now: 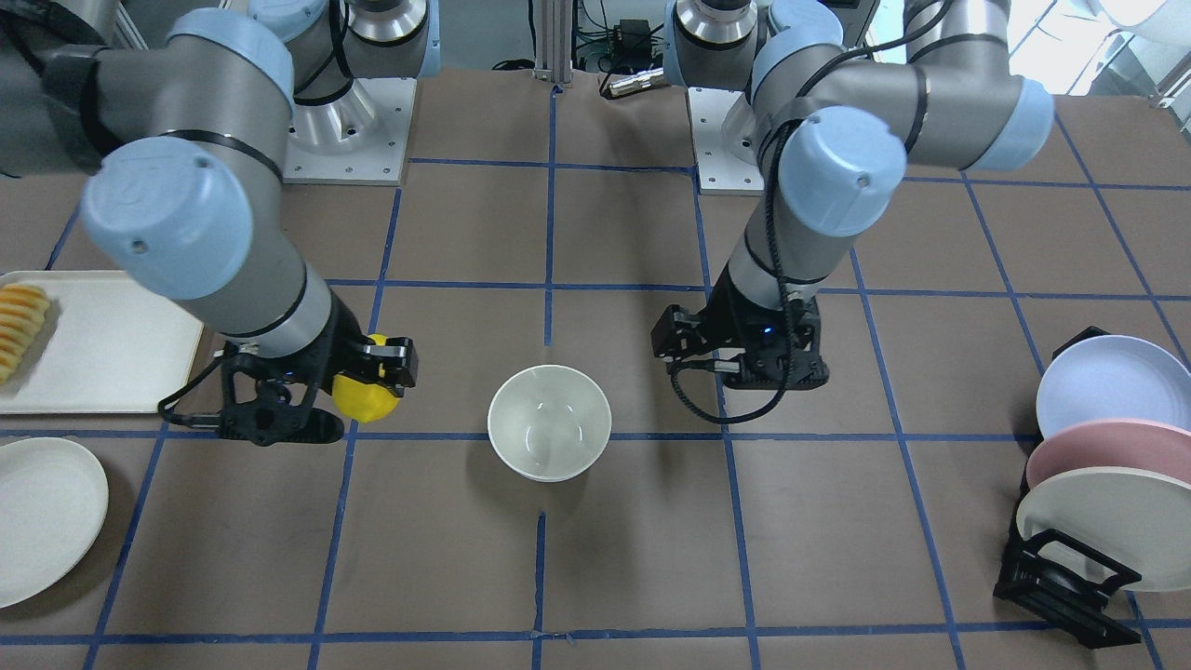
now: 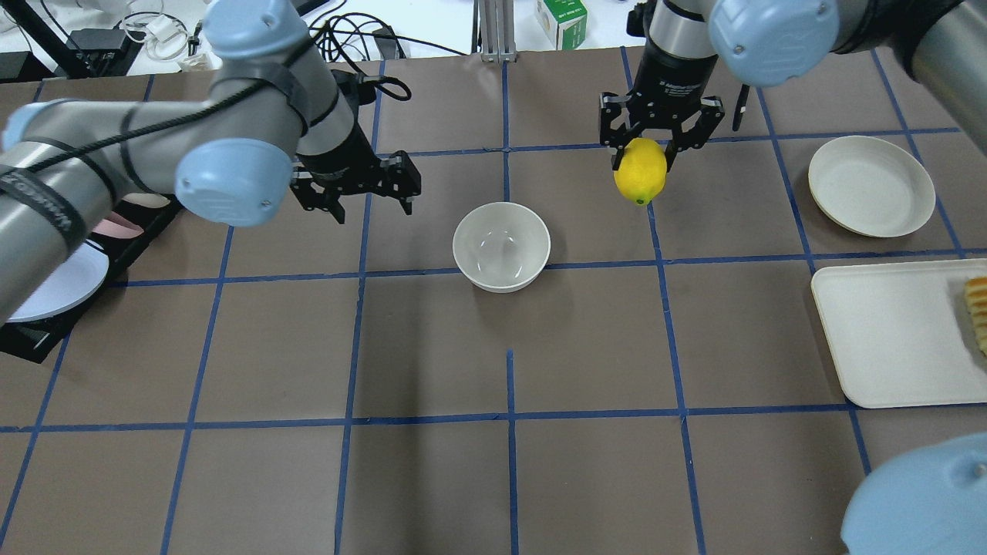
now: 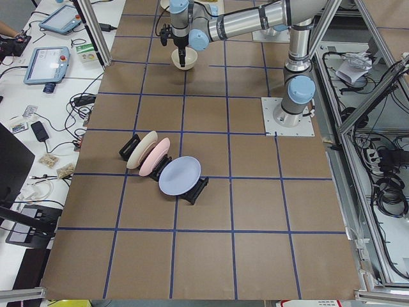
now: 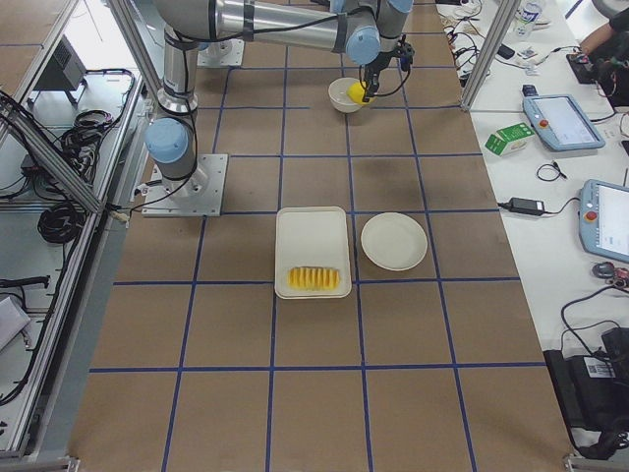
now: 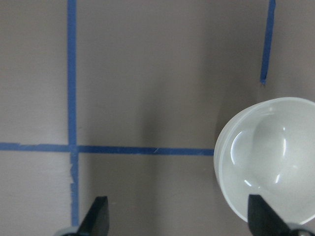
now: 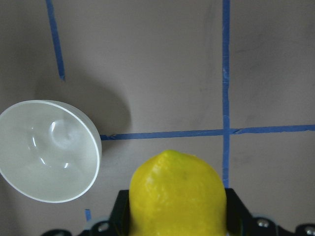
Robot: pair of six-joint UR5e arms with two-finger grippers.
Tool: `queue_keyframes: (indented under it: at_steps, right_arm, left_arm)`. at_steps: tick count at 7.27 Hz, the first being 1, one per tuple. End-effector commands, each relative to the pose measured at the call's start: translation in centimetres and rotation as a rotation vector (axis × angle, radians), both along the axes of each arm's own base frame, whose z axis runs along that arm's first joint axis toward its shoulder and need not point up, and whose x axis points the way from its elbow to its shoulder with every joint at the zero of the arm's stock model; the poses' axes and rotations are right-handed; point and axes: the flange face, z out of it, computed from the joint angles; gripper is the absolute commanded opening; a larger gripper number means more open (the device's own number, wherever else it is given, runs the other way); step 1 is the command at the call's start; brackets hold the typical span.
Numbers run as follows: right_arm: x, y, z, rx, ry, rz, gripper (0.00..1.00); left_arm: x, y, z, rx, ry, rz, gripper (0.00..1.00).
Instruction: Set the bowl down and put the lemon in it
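Observation:
The off-white bowl (image 2: 501,245) stands upright and empty on the table's middle; it also shows in the front view (image 1: 549,422), the left wrist view (image 5: 268,162) and the right wrist view (image 6: 47,150). My right gripper (image 2: 646,158) is shut on the yellow lemon (image 2: 640,171) and holds it above the table, to the bowl's right in the overhead view. The lemon also shows in the front view (image 1: 365,398) and the right wrist view (image 6: 177,194). My left gripper (image 2: 362,202) is open and empty, above the table just left of the bowl.
A flat cream plate (image 2: 870,185) and a cream tray (image 2: 894,331) with sliced yellow-orange food (image 2: 978,312) lie at the right. A black rack with blue, pink and cream plates (image 1: 1103,456) stands at my left side.

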Motion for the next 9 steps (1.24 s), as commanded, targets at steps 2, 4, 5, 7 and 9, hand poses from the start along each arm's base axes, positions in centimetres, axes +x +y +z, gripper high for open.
queue_keyframes:
  at_steps: [2, 4, 5, 7, 9]
  right_arm:
    - [7.7, 1.4, -2.9, -0.051, 0.003, -0.027, 0.0]
    - [11.7, 1.8, -6.2, -0.156, -0.026, -0.04, 0.0]
    - [12.5, 2.6, -8.3, -0.148, -0.024, -0.061, 0.0]
    - [14.3, 3.8, -11.4, -0.164, -0.032, -0.054, 0.0]
    - [15.9, 4.6, -13.5, -0.137, -0.021, -0.063, 0.0]
  left_arm:
    - [4.7, 4.4, 8.0, 0.024, -0.086, -0.049, 1.0]
    - [5.0, 3.8, 11.2, -0.014, -0.075, -0.038, 1.0]
    - [4.9, 2.9, 12.0, -0.016, -0.072, -0.039, 1.0]
    - [4.9, 2.6, 12.0, -0.017, -0.051, -0.036, 1.0]
    - [4.9, 2.7, 12.1, -0.02, -0.052, -0.036, 1.0]
